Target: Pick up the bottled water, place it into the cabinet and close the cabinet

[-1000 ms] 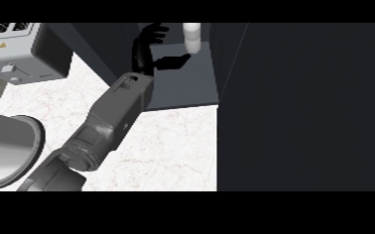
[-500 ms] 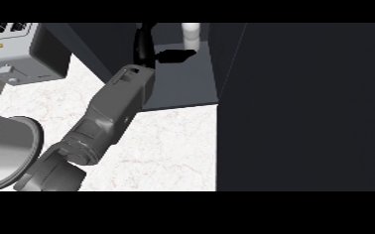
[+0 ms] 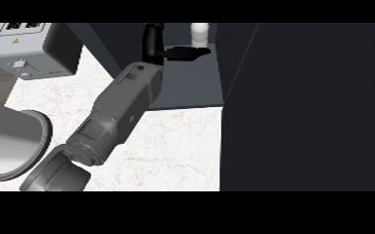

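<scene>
Head view. The cabinet [image 3: 192, 87] serves as the landmark: a dark box standing on the white marbled counter [image 3: 172, 148], its inside floor a grey-blue shelf seen from above, with a dark wall on the left side and a broad dark panel [image 3: 300, 109], which may be its door, filling everything to the right of the shelf.

The bottled water [image 3: 199, 33] stands upright at the back of the cabinet shelf, pale and whitish, near the right-hand inner edge. Only its lower part shows clearly against the dark interior.

One grey forearm [image 3: 121, 106] rises from the lower left, crosses the counter in front of the cabinet and reaches over the shelf's front edge. Which arm it is cannot be read with certainty from its position alone; it enters at the left, so it looks like the left one. Its black hand [image 3: 162, 49] is inside the cabinet, just left of the bottle. The fingers [image 3: 152, 37] stretch straight toward the back wall, and the thumb [image 3: 190, 53] juts sideways toward the bottle's base. The hand is spread apart and curls round nothing; whether the thumb tip touches the bottle cannot be told.

Left of the cabinet sits a grey appliance [image 3: 33, 49] with buttons on its face. In front of that, further left, an upright grey cylinder [image 3: 18, 144] is cut by the edge.
</scene>
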Robot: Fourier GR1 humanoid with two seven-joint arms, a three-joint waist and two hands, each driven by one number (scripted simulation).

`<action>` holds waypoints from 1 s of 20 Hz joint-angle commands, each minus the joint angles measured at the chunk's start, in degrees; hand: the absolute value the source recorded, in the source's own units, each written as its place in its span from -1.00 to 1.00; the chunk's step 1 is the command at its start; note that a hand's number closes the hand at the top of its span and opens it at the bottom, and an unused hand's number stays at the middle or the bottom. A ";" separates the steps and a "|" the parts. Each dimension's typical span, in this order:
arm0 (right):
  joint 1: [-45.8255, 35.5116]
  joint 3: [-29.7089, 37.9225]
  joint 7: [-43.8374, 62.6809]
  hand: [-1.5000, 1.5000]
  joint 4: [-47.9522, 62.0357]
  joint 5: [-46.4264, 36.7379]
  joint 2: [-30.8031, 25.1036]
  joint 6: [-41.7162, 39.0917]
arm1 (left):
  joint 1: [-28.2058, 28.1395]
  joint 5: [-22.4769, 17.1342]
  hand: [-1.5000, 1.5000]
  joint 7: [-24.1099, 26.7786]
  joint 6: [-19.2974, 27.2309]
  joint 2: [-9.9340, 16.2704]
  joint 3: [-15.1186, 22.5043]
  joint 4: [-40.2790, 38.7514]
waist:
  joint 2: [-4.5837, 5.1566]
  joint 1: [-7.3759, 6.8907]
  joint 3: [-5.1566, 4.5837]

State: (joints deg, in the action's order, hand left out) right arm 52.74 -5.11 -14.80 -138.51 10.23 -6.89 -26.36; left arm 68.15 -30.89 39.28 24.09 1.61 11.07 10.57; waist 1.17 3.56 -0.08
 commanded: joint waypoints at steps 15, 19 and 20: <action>0.35 -1.40 4.34 -1.00 -3.22 2.26 2.17 3.15 | -17.15 -3.28 -1.00 -1.49 -7.69 -1.60 7.76 20.37 | -1.71 -3.61 0.07; 1.86 -1.36 5.13 -1.00 -6.16 3.37 0.75 2.39 | -21.81 -6.59 -1.00 -2.50 -9.58 -1.61 11.02 28.35 | -1.58 -3.17 0.06; 0.95 -1.67 5.77 -1.00 -5.74 2.75 1.58 3.65 | -25.01 -6.28 -1.00 -3.51 -9.58 -1.61 12.74 32.50 | -1.86 -4.27 0.06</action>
State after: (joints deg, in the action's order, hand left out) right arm 53.30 -8.10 -11.82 -139.05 10.10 -5.04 -23.79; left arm 49.68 -36.01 36.83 16.93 0.01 20.36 34.70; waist -0.46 0.39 -0.04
